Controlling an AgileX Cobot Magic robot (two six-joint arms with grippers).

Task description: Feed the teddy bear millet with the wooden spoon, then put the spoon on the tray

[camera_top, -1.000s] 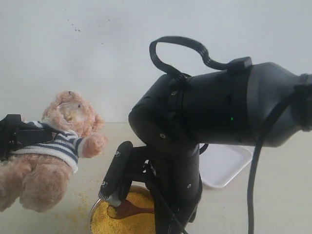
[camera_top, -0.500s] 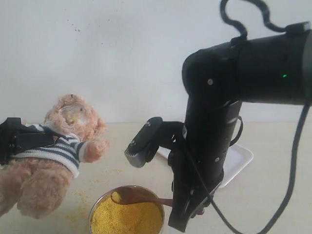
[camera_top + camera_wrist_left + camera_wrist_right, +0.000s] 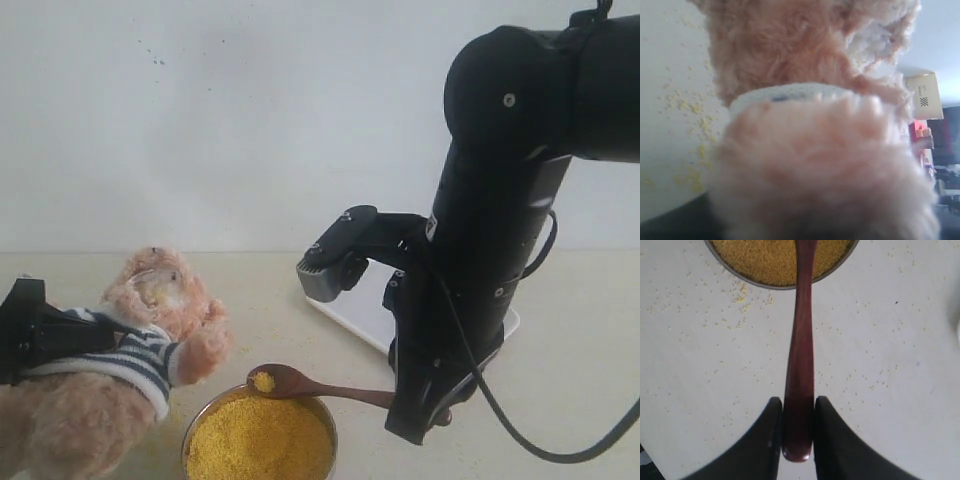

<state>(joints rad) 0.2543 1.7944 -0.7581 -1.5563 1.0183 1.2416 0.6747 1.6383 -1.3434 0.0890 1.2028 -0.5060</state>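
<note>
The teddy bear (image 3: pixel 150 340) in its striped shirt hangs at the left, leaning towards the bowl. My left gripper (image 3: pixel 70 330) is shut on its back. In the left wrist view the bear's fur (image 3: pixel 810 150) fills the frame and hides the jaws. The wooden spoon (image 3: pixel 310 386) is level just above the metal bowl of millet (image 3: pixel 260 445), with a small heap of grains (image 3: pixel 264 381) in its bowl. My right gripper (image 3: pixel 420 405) is shut on the end of the handle. The handle (image 3: pixel 800 355) sits clamped between the fingers of the right gripper (image 3: pixel 799 412). The bowl's millet (image 3: pixel 775 260) lies beyond.
The white tray (image 3: pixel 372 298) lies behind the right arm, partly hidden, with its left part and one corner (image 3: pixel 508 325) at the right showing. Spilled yellow grains dot the tabletop (image 3: pixel 880 350) around the bowl and lie under the bear (image 3: pixel 690 110). A white wall stands behind.
The right arm has risen and swung to the right, lifting the spoon out of the millet with grains on it. The bear has sunk lower and come nearer the bowl.
</note>
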